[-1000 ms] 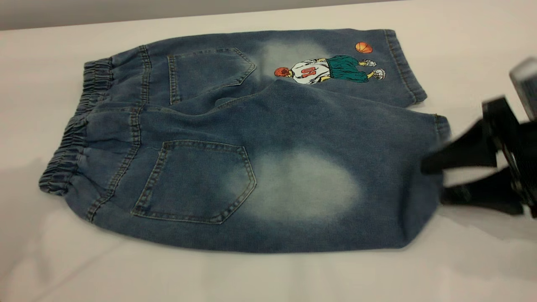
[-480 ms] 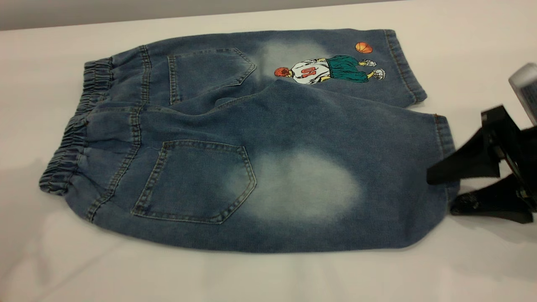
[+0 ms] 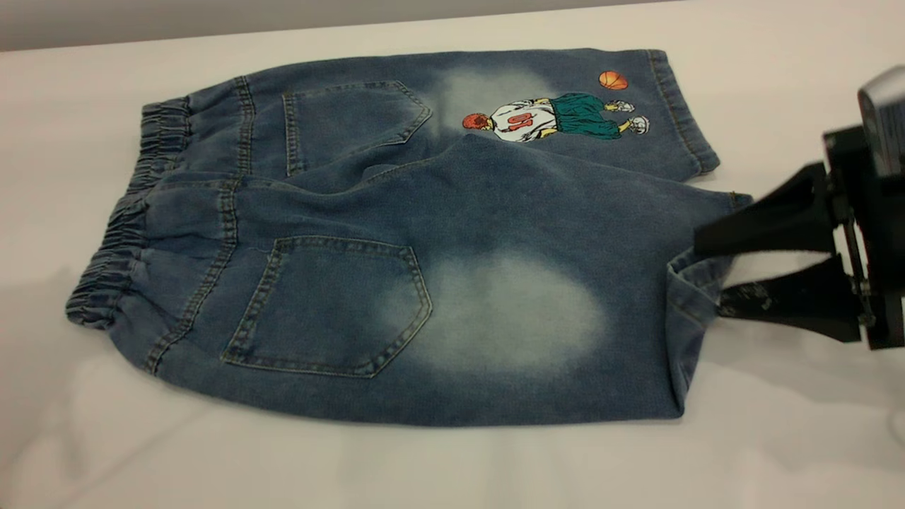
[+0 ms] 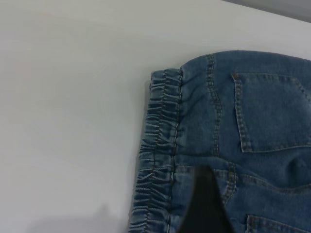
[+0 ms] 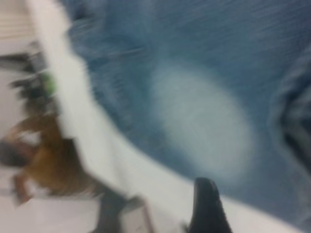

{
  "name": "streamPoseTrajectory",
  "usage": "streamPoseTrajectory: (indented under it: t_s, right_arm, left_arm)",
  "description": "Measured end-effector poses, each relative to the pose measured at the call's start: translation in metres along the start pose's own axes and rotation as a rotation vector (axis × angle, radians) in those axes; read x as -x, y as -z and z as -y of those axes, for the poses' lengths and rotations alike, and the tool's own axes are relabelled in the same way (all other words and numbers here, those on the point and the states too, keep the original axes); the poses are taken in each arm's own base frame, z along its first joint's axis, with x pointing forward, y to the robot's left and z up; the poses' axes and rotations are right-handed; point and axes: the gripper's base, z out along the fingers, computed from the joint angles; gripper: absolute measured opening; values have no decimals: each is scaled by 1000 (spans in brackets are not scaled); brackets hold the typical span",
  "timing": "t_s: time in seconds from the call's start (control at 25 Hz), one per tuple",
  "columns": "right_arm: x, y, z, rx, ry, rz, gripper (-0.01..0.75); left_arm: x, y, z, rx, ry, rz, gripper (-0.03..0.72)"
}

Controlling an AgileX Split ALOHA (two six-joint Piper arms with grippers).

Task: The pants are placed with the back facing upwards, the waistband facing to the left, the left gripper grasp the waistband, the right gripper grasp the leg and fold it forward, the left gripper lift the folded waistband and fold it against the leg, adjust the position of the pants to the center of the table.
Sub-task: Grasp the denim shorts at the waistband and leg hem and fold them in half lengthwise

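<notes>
A blurred, possibly crouching person (image 5: 43, 160) beyond the tabletop.

pants (image 3: 396, 240) flat on table (image 3: 778, 71), waistband (image 3: 124, 226) at left, right end effector (image 3: 710, 276) at leg (image 3: 565, 318) hem

The pants (image 3: 396, 233) are lying back-up on the table (image 3: 452, 466), waistband (image 3: 127, 226) leftward, the leg (image 3: 696, 279) hem lifting.

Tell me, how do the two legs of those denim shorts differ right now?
The far leg carries a basketball-player print; the near leg has only a big pale oval. The far leg's hem lies flat on the table; the near leg's hem is lifted and bunched between the right gripper jaws. Both are faded blue denim.
</notes>
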Motion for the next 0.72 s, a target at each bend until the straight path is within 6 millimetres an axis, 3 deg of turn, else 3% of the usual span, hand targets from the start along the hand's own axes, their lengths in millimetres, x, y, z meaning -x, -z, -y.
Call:
streamPoseTrajectory:
  t_s: [0.28, 0.72]
  right_arm:
    - [5, 0, -6, 66, -21, 50, 391]
    - [0, 6, 28, -332, 16, -4, 390]
  left_arm:
    - [-1, 0, 0, 2, 0, -11, 467]
    - [-1, 0, 0, 1, 1, -11, 467]
